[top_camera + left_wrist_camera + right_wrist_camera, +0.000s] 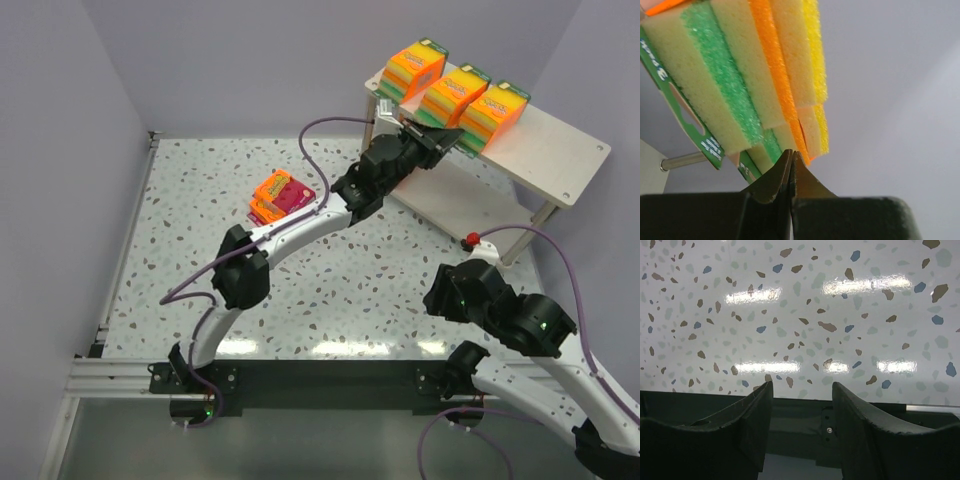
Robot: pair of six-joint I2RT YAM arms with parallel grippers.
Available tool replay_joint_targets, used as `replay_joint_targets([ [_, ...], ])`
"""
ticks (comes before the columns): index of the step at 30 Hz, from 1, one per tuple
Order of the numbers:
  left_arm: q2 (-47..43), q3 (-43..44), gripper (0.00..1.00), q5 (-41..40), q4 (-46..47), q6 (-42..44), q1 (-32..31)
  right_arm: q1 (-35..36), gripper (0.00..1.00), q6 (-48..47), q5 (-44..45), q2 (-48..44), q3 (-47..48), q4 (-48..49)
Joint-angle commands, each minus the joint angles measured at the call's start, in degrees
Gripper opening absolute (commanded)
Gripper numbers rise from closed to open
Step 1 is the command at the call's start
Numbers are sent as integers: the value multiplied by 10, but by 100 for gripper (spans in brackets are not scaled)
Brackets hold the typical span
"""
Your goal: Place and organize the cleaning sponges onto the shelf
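Well, three packs [455, 95] sit atop the shelf [560, 150], with a pile [278, 195] left of it. They look light and squashy, so pinch the broad faces. The left gripper [791, 155] is pressed together, empty; the right gripper [802, 390] is spread, empty.

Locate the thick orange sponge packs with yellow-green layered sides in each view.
Top external: three sponge packs in a row on the pale wooden shelf, upper right.
Left wrist: their layered sides fill the upper left.
Right wrist: not in it.
Shared landmark: shut left end effector.
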Motion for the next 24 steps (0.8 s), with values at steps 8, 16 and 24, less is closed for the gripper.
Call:
replay_joint_targets([
  [8,-362,-328,19,21,79,198,21,0,55,2,4,10,-7,19],
  [16,-586,-583,27,-44,-185,273,174,0,57,-12,-18,30,-21,58],
  [24,-460,-506,0,44,-225,449,380,0,54,-40,-55,95,-14,123],
])
